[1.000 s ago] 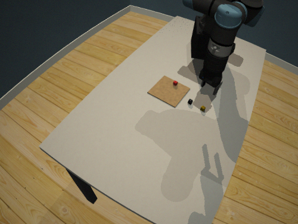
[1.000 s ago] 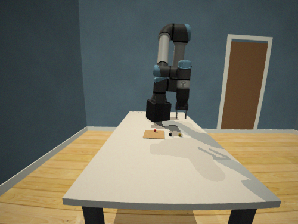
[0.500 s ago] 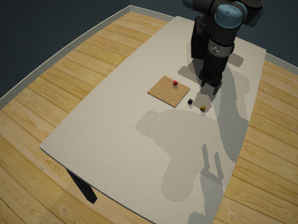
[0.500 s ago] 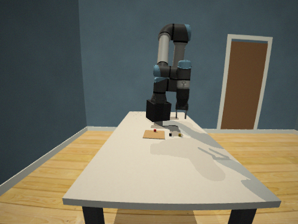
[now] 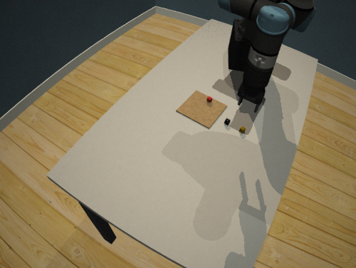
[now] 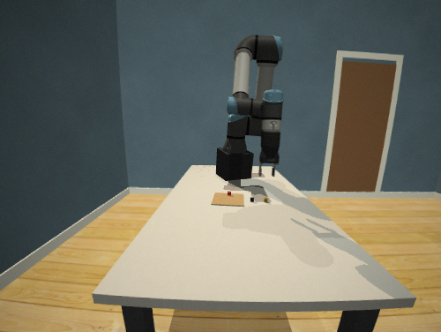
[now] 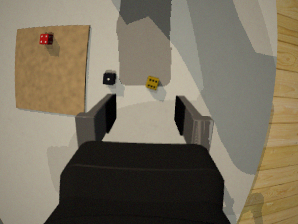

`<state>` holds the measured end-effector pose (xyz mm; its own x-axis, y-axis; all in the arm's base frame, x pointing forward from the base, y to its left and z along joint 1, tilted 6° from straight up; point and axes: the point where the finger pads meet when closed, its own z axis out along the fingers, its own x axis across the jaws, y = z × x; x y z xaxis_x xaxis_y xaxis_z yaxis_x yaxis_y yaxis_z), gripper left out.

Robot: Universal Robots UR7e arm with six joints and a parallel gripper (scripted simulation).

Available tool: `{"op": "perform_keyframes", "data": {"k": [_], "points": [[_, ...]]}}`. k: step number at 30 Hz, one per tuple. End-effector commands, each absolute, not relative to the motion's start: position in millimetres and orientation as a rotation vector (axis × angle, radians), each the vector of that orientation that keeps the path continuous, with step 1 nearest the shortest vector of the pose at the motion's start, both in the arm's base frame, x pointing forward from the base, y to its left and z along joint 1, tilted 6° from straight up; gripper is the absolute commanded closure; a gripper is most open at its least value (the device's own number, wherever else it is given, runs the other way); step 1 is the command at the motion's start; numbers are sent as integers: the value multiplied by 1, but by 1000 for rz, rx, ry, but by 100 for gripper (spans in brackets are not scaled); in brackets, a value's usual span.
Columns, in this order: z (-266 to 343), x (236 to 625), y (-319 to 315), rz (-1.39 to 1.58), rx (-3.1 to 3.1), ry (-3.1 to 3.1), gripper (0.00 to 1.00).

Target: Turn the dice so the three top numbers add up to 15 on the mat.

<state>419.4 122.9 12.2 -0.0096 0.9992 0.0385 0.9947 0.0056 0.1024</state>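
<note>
Looking at the top view first, I see the red die (image 5: 209,99) (image 6: 229,193) (image 7: 46,39) on the tan mat (image 5: 199,111) (image 6: 227,200) (image 7: 50,75), right of the frame's centre, and the black die (image 5: 227,122) (image 6: 252,199) (image 7: 109,78) and yellow die (image 5: 242,130) (image 6: 266,200) (image 7: 153,82) off it, on the pale table (image 5: 135,142) (image 6: 220,252) (image 7: 145,117). Their pips are too small to read, and the top edge cuts off part of the arm (image 5: 265,39) (image 6: 265,79). From the exterior, all three are specks just below the middle, their faces lost to me; the gripper (image 5: 248,106) (image 6: 266,171) (image 7: 145,107) hangs above and behind them. In the wrist view its fingers stand wide apart with nothing between, and its black body hides the lower middle. Upper left, the red shows four white pips; at upper centre, the black shows one and the yellow six dark ones.
</note>
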Motion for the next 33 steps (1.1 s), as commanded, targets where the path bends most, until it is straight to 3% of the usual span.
{"op": "perform_keyframes", "data": {"k": [1,33], "points": [[7,415,121,149,2018,2341,0],[-6,412,110,112,1049,2876,0]]}}
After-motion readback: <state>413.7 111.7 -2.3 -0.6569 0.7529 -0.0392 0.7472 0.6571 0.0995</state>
